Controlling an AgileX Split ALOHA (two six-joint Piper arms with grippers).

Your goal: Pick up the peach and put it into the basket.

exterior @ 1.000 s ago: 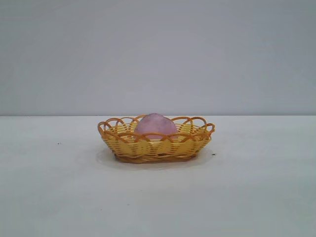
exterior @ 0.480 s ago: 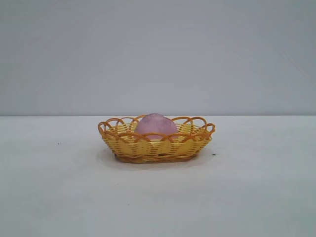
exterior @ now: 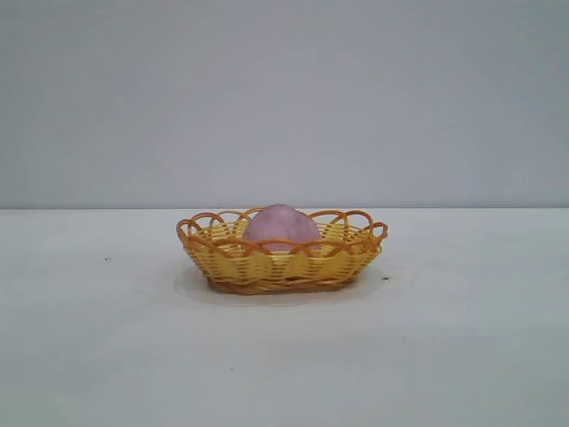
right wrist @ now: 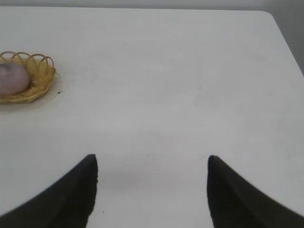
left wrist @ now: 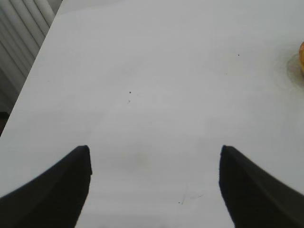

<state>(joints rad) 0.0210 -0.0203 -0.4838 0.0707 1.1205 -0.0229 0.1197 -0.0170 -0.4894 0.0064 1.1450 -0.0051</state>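
Already, exterior view: peach resting inside basket, poking above the scalloped rim; basket standing on white table; neither arm nor pincer visible from this side.

Left wrist view: left gripper spread wide, nothing between its dark fingertips, only bare table ahead of the gap; a sliver of basket far ahead and off to one side of the pincer, well apart from it; peach not visible.

Right wrist view: right gripper released, jaws apart and empty, hanging over bare table; basket well ahead of the pincer and off to one side, far from the fingertips; peach lying inside it, touching no pincer.

Step in hand, judged: placing looks done, fruit lodged in the wicker and both pincers drawn well clear.

Next move, judged: nothing further asked of the peach; at most, parking both arms away from the basket without nudging it.

Risk, judged: slight, only a stray sweep toward the basket.
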